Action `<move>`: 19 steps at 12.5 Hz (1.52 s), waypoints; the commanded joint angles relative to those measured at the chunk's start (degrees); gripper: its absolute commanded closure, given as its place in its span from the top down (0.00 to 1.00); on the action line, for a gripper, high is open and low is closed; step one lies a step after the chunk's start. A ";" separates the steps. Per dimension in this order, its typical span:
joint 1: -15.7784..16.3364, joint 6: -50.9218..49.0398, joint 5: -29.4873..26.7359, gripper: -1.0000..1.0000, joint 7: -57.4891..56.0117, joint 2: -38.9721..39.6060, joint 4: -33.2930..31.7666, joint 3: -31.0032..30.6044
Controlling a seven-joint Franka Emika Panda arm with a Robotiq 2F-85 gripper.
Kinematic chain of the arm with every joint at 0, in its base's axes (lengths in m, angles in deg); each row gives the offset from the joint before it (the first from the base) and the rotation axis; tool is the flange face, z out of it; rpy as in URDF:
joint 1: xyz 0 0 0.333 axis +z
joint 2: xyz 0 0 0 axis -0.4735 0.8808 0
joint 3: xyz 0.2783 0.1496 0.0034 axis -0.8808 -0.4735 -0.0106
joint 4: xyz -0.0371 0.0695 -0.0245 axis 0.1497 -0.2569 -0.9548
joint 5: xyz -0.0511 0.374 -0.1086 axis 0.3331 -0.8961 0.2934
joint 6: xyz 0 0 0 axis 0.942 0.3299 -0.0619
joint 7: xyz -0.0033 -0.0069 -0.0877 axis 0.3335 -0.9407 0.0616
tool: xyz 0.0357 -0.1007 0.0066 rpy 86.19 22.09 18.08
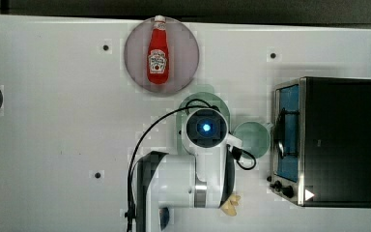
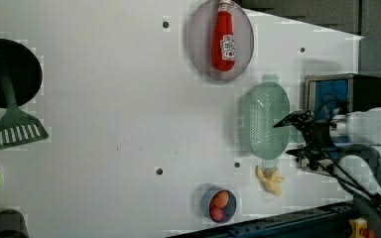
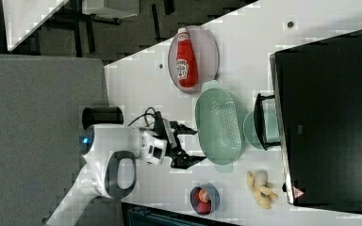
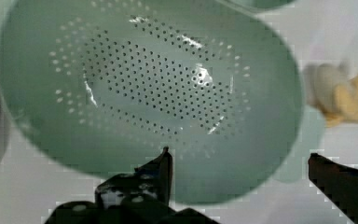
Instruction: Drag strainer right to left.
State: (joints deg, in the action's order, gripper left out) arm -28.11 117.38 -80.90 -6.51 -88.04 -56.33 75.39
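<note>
Gripper (image 3: 194, 144) at strainer (image 3: 218, 126) — fingers spread wide, nothing held.
I see it beside the strainer's rim in the right view — contact unclear.

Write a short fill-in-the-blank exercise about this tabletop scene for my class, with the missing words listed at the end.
1. The ketchup bottle lies on a round ____.
2. The gripper has its jaws ____ and holds nothing.
3. The strainer is pale ____ and dotted with small holes.
4. The small bowl at the table edge holds two ____.

Missing words: plate; open; green; fruits
</note>
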 commanded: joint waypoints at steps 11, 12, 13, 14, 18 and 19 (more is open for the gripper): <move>1.88 25.93 -0.11 1.00 21.31 20.46 1.92 -2.70; 2.11 25.93 -0.29 1.00 21.41 20.66 1.92 -2.94; 2.40 25.93 -0.89 1.00 21.47 20.65 1.90 -3.14; 2.81 25.93 -2.14 1.00 21.62 20.65 1.92 -3.33; 5.42 25.86 -6.86 1.00 21.77 20.64 2.10 -5.26; 6.41 25.84 -7.71 1.00 22.14 20.64 2.09 -5.62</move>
State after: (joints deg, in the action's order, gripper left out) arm -24.10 143.65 -88.63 12.89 -66.14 -55.43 70.82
